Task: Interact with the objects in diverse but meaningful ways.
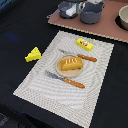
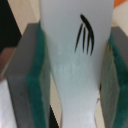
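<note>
Gripper [image 2: 70,75] is shut down onto the white fish [image 2: 70,65]: both green pads [image 2: 39,85] press its sides, black fin lines facing the wrist camera. Gripper and fish are visible at the top edge of the exterior view.

On the striped mat [image 1: 35,82]: loaf [image 1: 71,63] on the small plate [image 1: 71,73] at centre, knife [image 1: 80,56] just behind the plate, fork [image 1: 64,80] just in front. Yellow packet [image 1: 84,44] near the mat's far edge. Cheese [image 1: 33,54] sits off the mat on the dark table [image 1: 15,30], exterior view's left. 2 grey pots [image 1: 82,10] on the brown board [image 1: 107,27] at the back.
</note>
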